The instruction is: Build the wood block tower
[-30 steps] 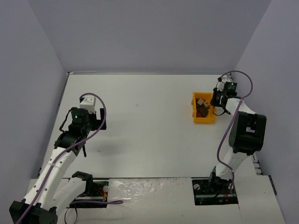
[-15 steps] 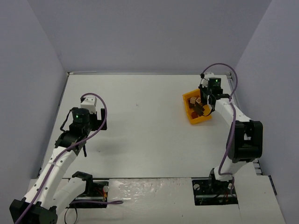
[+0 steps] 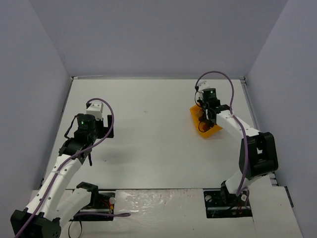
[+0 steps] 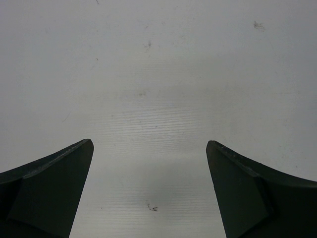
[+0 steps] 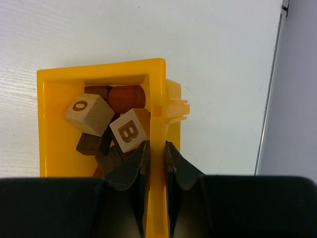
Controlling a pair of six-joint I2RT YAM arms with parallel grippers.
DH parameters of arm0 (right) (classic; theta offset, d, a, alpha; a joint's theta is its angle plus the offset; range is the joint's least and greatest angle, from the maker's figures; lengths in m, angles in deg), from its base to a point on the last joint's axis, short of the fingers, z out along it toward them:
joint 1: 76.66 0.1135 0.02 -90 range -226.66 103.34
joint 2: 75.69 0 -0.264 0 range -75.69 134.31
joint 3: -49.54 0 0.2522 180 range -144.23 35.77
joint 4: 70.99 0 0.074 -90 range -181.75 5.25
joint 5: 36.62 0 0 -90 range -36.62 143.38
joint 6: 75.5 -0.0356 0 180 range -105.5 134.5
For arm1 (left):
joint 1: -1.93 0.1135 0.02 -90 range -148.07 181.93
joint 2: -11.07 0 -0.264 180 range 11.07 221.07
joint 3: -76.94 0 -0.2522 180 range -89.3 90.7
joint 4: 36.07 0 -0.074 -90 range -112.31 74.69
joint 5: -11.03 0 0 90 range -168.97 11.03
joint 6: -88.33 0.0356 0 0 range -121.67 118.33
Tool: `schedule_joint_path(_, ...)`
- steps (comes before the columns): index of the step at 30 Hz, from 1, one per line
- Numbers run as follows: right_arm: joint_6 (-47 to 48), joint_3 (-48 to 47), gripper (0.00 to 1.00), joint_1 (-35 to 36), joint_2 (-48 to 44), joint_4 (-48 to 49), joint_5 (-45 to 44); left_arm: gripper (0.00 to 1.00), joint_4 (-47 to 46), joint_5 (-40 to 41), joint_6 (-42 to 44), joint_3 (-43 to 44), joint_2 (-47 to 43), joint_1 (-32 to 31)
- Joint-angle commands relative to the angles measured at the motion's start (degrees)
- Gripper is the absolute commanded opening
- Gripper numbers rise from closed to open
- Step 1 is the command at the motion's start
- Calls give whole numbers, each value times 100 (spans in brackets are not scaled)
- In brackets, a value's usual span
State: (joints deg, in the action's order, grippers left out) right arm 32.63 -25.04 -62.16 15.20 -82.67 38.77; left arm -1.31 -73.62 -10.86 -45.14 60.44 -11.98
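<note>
Between jaws of my right gripper [image 5: 156, 148]: yellow bin [image 5: 99, 69] wall, pinched narrow; wood blocks [image 5: 129, 130] just inside; left gripper [image 4: 149, 144] wide, well apart.

The left arm [image 3: 57, 176] and the right arm [image 3: 234, 123] each have slim white links joined by bulky black joint housings, a purple cable looping alongside, a small green light glowing on the wrist, a black base, and dark matte wedge-shaped jaws.
</note>
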Motion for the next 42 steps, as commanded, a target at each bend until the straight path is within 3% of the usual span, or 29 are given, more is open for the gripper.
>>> schedule_joint_path(1, 367, 53, 0, 334, -133, 419, -861, 97, -183, -33, 2, 366, 29, -33)
schedule_joint_path(7, 639, 227, 0, 964, -14, 560, -1637, 97, -181, -7, 5, 366, 20, -39)
schedule_joint_path(23, 74, 439, 2, 1935, 53, 548, -2120, 97, -166, 20, 14, 374, 20, -33)
schedule_joint_path(31, -189, 483, 14, 2285, 130, 511, -2395, 97, -175, 19, 5, 374, 20, -33)
schedule_joint_path(42, -439, 290, 31, 2355, -72, 166, -1975, 97, -175, 11, 1, 370, 29, -37)
